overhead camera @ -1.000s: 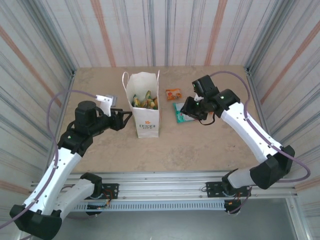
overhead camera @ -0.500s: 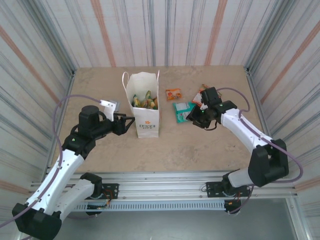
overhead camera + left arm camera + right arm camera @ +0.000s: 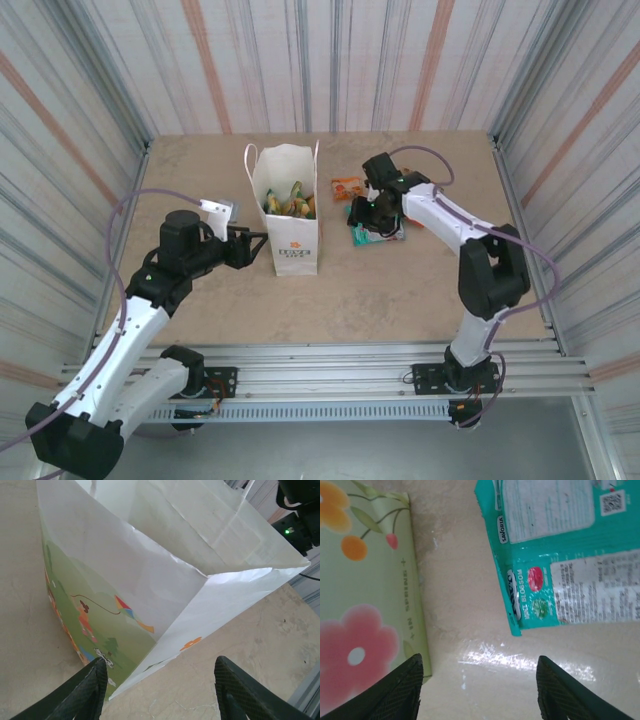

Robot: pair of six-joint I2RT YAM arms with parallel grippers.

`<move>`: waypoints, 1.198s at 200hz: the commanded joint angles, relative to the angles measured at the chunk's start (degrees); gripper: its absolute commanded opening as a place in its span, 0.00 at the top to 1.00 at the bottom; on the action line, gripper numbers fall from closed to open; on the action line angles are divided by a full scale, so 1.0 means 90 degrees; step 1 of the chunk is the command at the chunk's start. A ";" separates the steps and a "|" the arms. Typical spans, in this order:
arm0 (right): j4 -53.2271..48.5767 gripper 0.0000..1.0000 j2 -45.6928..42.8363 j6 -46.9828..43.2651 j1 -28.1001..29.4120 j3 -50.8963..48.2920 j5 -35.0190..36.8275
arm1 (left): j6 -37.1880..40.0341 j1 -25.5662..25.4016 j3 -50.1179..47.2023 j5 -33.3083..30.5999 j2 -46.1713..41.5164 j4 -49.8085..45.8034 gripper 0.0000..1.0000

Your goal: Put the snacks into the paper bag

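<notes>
Striped corrugated walls (image 3: 300,60) close in a beige, stone-patterned tabletop (image 3: 400,290). The white paper bag (image 3: 287,215) stands upright on it with its mouth open.

From above, several yellow and green packets (image 3: 290,205) lie inside the bag. An orange packet (image 3: 347,187) lies flat on the tabletop just to the bag's right. A teal packet (image 3: 378,236) lies a little nearer the arms on that same side, partly under the right arm (image 3: 440,215).

The left arm (image 3: 150,290) reaches in from the bag's left, and the left jaws sit close to the bag's lower left side. The left wrist camera adds the bag's green illustrated side panel, with a kite and small figures, and its bare white inner walls. The dark fingers (image 3: 80,695) stand apart with the bag's bottom corner just ahead of them. The left jaws are released and grasp nothing.

The right wrist camera looks straight down. It shows the bag's pale green flowered side at the left and the teal packet's printed back, with a white text panel and a square code. The right jaws are spread, their fingers (image 3: 395,690) over bare tabletop between bag and packet, holding nothing.
</notes>
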 commanded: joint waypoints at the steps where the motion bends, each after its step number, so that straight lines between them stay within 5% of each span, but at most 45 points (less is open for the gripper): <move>1: -0.0511 0.35 0.0476 -0.0701 0.0156 0.0510 0.0622 | 0.0099 0.0051 0.0119 -0.0074 0.0003 -0.0069 0.40; 168: -0.0428 0.35 0.2233 -0.1178 0.0442 0.1183 0.1910 | -0.0067 0.0051 0.0255 -0.0033 0.0354 -0.0067 0.41; 239: -0.0496 0.66 0.2225 -0.1280 0.0706 0.1141 0.2690 | 0.0006 0.0050 0.0332 -0.0105 0.0373 -0.0165 0.42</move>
